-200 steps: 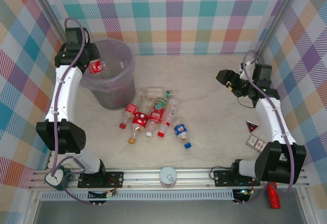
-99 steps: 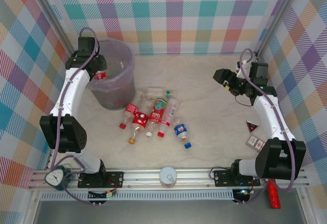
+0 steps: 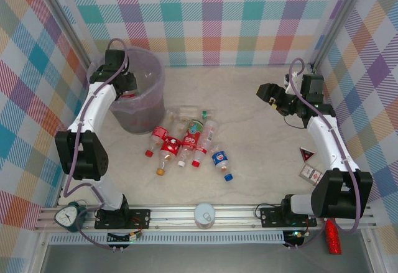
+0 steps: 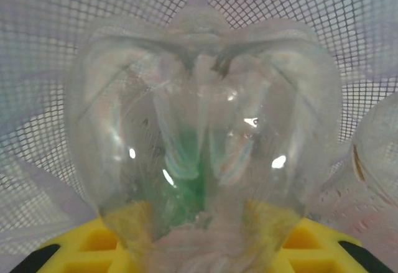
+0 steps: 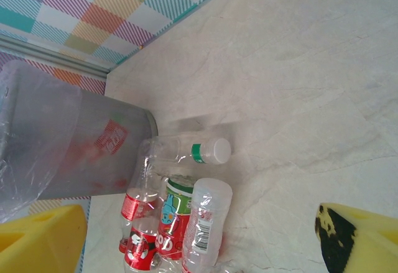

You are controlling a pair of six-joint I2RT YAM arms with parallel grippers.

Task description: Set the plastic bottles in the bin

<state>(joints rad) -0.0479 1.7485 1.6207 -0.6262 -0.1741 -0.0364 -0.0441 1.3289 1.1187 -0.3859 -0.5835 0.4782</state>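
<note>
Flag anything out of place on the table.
Bottles lie toppled in a loose heap beside the bin instead of inside it. Near the right arm's base, a red-and-black piece and a small card lie apart from the bottles. Nothing looks spilled or broken.

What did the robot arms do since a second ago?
The left end effector carried its clear bottle from the left rim of the bin rightward, in over the opening, and keeps hold of it. The right end effector, open, crept a little leftward. The pile of bottles stayed put.
</note>
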